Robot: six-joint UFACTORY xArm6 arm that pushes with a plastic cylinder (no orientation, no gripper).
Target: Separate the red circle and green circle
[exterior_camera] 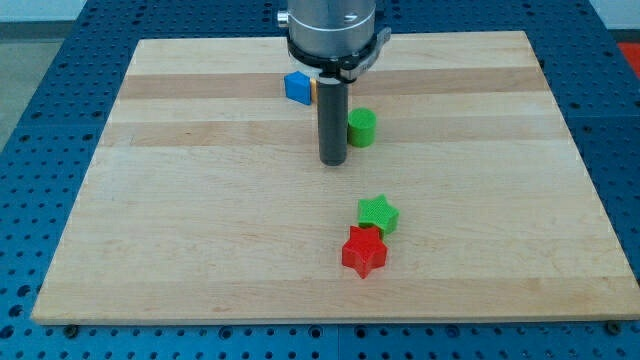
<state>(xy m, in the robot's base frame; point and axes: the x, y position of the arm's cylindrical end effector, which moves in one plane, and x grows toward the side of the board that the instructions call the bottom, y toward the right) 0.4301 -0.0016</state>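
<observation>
The green circle (362,127) stands on the wooden board (200,220) right of centre near the view's top. My tip (332,161) rests on the board just left of it and slightly below, a small gap apart. The red circle is not visible; the rod and arm head may hide it. A sliver of orange (314,90) shows behind the rod next to the blue block.
A blue block (297,87) sits left of the rod near the view's top. A green star (378,213) and a red star (364,251) touch each other lower down, right of centre. The board's edges border a blue perforated table.
</observation>
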